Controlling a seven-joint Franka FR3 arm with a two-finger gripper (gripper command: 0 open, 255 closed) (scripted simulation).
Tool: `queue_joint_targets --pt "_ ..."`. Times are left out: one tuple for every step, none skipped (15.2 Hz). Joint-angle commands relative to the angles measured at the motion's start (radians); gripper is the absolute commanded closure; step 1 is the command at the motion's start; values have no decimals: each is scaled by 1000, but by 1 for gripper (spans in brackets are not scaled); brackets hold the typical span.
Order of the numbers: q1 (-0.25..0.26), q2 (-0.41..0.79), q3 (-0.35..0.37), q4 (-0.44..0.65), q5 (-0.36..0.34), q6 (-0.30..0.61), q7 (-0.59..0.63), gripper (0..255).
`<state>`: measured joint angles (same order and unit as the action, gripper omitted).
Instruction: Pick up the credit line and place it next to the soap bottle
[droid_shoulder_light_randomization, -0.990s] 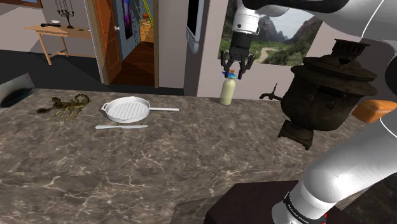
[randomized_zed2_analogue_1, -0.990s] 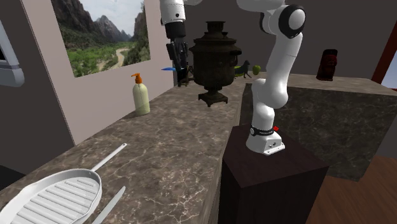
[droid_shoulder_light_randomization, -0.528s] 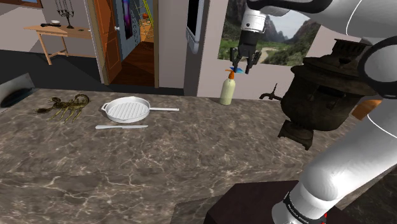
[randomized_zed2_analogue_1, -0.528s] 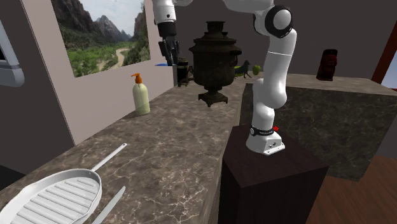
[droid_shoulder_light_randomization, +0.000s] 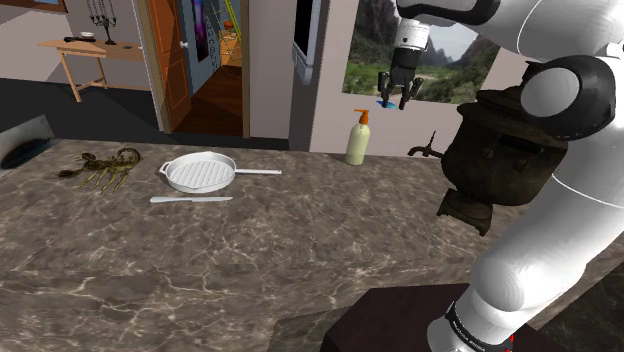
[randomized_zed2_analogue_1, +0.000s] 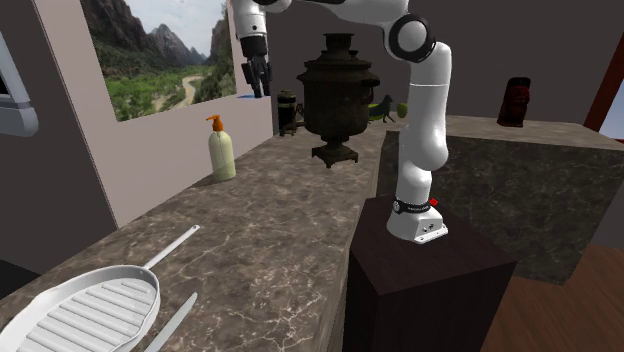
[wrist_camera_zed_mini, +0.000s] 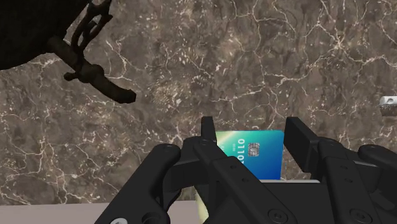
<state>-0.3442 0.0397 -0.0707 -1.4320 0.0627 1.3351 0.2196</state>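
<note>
- My gripper (wrist_camera_zed_mini: 252, 135) is closed on the credit card (wrist_camera_zed_mini: 253, 159). The two black fingers (wrist_camera_zed_mini: 208, 135) press on two opposite edges of it.
- The card is blue, going to green on one side, with a chip and printed digits, and this face is turned to my wrist camera.
- The digits run crosswise to the line between my fingers. So the long axis of the card seems to go from the fingertips back under my hand, where the far part is hidden.
- In the shoulder view a small blue corner (droid_shoulder_light_randomization: 384, 102) sticks out of the gripper (droid_shoulder_light_randomization: 398, 98) toward the view's left.
- The card is in the air, well above the brown marble counter (droid_shoulder_light_randomization: 300, 240), in front of the landscape picture (droid_shoulder_light_randomization: 440, 75) on the wall.
- The soap bottle (droid_shoulder_light_randomization: 358, 139), pale with an orange pump, stands on the counter below me, a little to the shoulder view's left.
- The dark samovar (droid_shoulder_light_randomization: 508, 140) stands on the view's right; its tap (wrist_camera_zed_mini: 95, 79) shows near my fingers.
- Far to the left lie a white grill pan (droid_shoulder_light_randomization: 200, 172), a knife (droid_shoulder_light_randomization: 190, 199) and a scorpion figure (droid_shoulder_light_randomization: 100, 165).
</note>
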Motion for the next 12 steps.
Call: queue_joint_targets --pt "-22 59 -20 70 0 -13 -42 255" --pt "-34 89 -29 110 1 -24 -63 255" --pt "-47 121 -38 153 3 -37 -83 255" --pt "-60 155 -47 200 5 -50 -103 255" --pt "-74 192 -55 251 9 -66 -123 255" --pt "-86 223 -61 295 12 -80 -138 255" --pt "-85 214 -60 267 11 -62 -138 255" --pt "-84 205 -59 241 9 -44 -139 255" --pt "-83 197 -59 215 8 -26 -139 255" --pt "-82 189 -59 190 7 -9 -139 255" --pt "-81 183 -59 167 6 8 -139 255" --pt "-80 176 -59 144 5 25 -139 255"
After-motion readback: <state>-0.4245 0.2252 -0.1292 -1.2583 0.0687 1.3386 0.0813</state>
